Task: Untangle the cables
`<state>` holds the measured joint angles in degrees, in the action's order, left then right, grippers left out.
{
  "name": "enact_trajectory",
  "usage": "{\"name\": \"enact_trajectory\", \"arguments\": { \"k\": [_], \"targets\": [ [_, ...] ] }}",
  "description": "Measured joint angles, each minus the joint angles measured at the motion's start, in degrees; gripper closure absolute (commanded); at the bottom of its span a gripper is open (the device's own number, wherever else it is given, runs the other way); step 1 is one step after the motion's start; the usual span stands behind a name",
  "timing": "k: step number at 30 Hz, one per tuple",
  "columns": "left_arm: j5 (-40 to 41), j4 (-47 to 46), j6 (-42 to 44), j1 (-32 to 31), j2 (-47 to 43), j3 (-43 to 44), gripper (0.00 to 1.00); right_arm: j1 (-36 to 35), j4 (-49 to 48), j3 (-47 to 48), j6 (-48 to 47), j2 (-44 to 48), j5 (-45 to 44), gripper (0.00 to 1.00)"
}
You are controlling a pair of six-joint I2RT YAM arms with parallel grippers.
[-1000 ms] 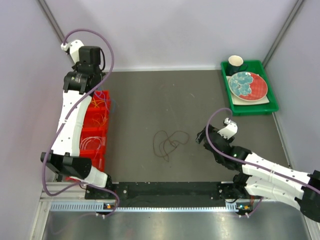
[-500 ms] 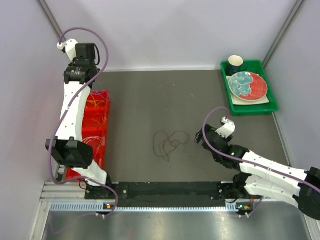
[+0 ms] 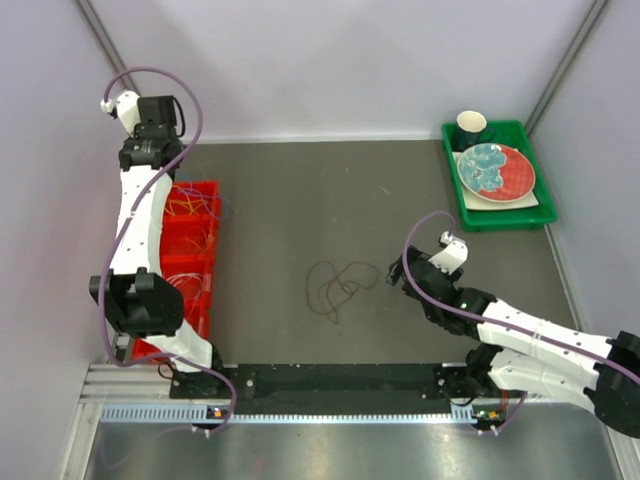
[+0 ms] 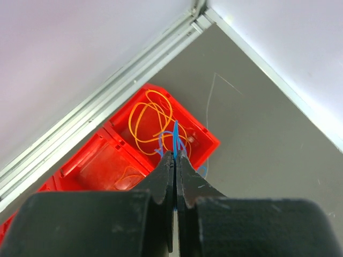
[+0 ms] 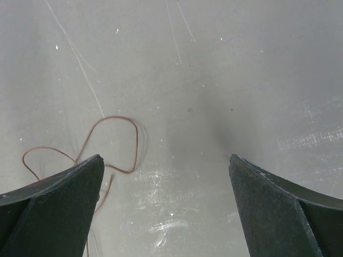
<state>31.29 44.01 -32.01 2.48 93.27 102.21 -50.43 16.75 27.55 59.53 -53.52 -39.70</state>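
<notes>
Above the red bin [image 4: 94,160], left gripper [image 4: 174,156] pinches a blue cable [image 4: 175,131] (hair-thin) — right gripper [image 5: 166,160] gapes wide.

You are working in a robotics lab cell, not a home or a shop. Plain pale lavender wall panels [image 3: 330,60] close in the upper part of the overhead view, framed by bare aluminium posts [image 3: 567,62] at the upper corners. Two white-and-black robot arms [image 3: 135,230] [image 3: 530,335] are bolted to a black metal base rail [image 3: 340,380] along the bottom, with a white slotted cable duct [image 3: 330,412] just below it. On the dark grey tabletop [image 3: 320,200] sit staged props: a red plastic compartment bin [image 3: 216,260] at left and a green plastic tray [image 3: 505,217] at upper right.
</notes>
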Motion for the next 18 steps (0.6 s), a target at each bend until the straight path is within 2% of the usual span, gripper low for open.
{"name": "enact_trajectory", "arguments": {
  "k": [11, 18],
  "targets": [
    [-0.5, 0.4, -0.1, 0.9, 1.2, 10.5, 1.00, 0.0, 0.0, 0.7, -0.4, -0.7, 0.3, 0.01],
    [-0.4, -0.6, -0.1, 0.9, 1.1, 9.2, 1.00, 0.0, 0.0, 0.7, -0.5, -1.0, 0.3, 0.01]
  ]
}}
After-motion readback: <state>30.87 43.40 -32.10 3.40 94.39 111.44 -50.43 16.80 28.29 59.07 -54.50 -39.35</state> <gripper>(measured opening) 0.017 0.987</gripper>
